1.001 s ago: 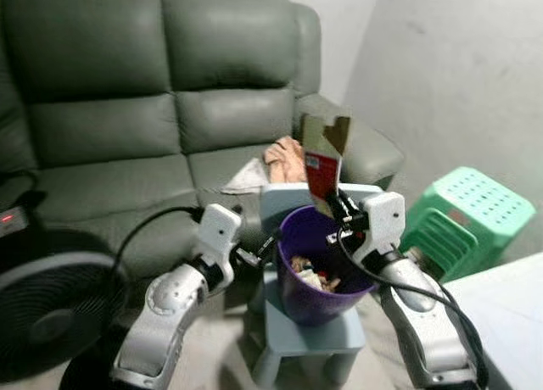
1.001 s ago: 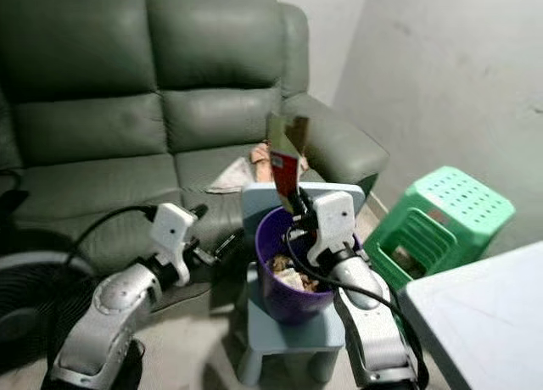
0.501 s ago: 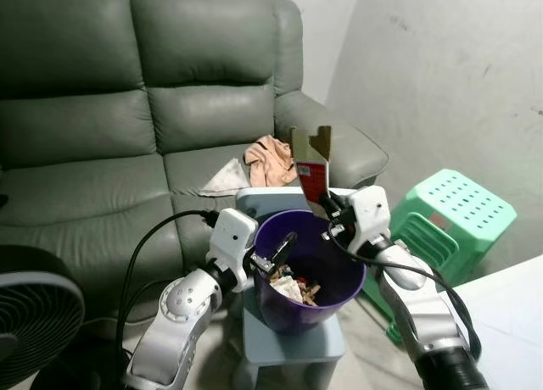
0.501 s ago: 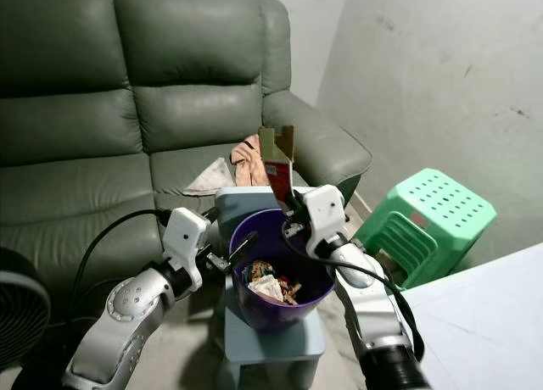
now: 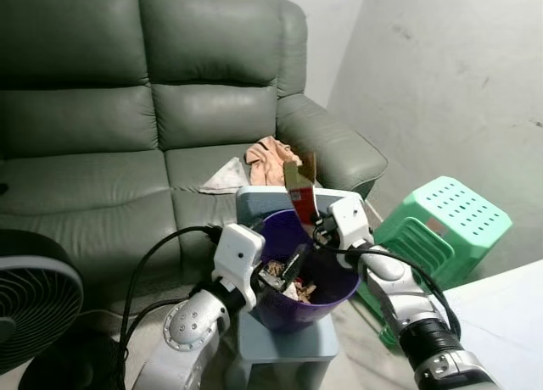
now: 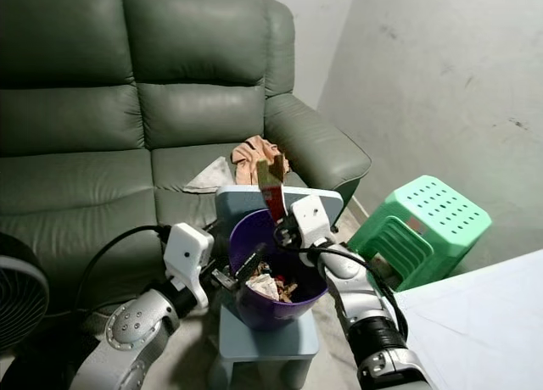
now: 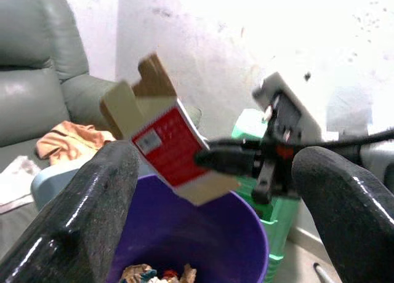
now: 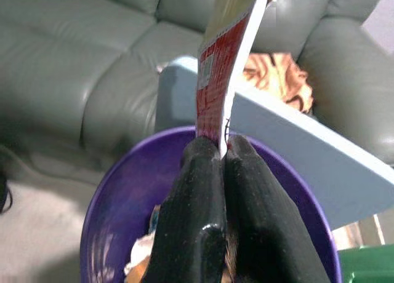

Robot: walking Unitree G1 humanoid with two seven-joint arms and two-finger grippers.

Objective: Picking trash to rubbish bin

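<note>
The right gripper [image 8: 223, 149] pinches the red carton [image 8: 223, 80] above the purple bin [image 5: 335, 286] rim, while the left gripper [image 5: 285, 270], spread open, is held level above it.

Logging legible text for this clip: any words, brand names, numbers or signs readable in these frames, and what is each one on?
None can be read.
Flattened red and brown cardboard box, pinched in the right tool above the purple plastic bin: a small white label patch with dark marks, too blurred to read.
Scraps of trash inside the bin: any print is too small to read.
</note>
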